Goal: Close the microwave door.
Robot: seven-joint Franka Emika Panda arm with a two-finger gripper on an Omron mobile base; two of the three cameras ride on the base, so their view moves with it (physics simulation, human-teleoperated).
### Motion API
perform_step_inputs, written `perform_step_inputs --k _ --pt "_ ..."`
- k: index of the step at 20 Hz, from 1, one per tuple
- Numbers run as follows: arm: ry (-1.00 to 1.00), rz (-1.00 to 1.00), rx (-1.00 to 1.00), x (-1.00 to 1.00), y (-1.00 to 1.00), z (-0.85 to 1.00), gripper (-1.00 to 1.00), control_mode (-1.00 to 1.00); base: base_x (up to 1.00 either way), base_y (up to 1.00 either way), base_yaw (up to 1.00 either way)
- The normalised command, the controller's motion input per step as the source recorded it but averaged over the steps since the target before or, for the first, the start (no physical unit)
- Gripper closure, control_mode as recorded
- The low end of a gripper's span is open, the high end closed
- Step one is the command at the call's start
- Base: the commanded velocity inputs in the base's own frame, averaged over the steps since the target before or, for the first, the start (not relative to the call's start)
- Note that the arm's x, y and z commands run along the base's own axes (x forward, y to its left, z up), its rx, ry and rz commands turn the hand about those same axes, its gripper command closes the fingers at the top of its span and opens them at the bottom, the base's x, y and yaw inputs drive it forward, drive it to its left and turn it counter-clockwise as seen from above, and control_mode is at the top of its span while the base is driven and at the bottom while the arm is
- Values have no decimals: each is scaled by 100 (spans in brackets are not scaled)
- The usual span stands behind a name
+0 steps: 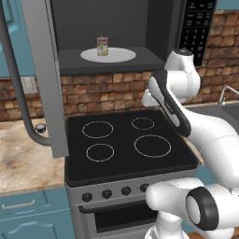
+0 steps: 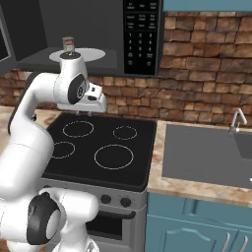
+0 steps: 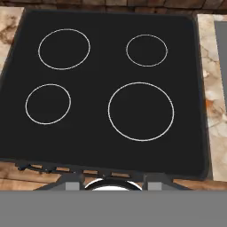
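Right, your gripper (image 2: 84, 112) hangs over the stove (image 3: 111, 88), finger state I cannot tell, while the microwave door (image 1: 44, 70) stands swung open up-left of it, handle (image 1: 16, 88) running vertically.

Home kitchen, probably: black stove (image 1: 126, 140), microwave (image 1: 112, 37) above, sink (image 2: 206, 152), brick backsplash (image 2: 206, 64), teal cabinets (image 1: 28, 214).

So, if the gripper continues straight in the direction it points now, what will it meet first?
Most likely the black stove top: the hand view looks straight down onto it, roughly between the burner rings. Nothing shows in between.
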Motion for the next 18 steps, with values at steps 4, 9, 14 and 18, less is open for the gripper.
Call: perform_step_inputs --k 4,9,14,18 --pt "0 9 -4 -48 5 -8 -100 -100 0 0 0" --pt "-3 20 -5 -100 12 -12 -100 -100 0 0 0" --pt "-15 10 -4 -71 31 0 -100 -100 0 0 0" --pt "-22 1 -3 -9 30 6 -100 -100 0 0 0"
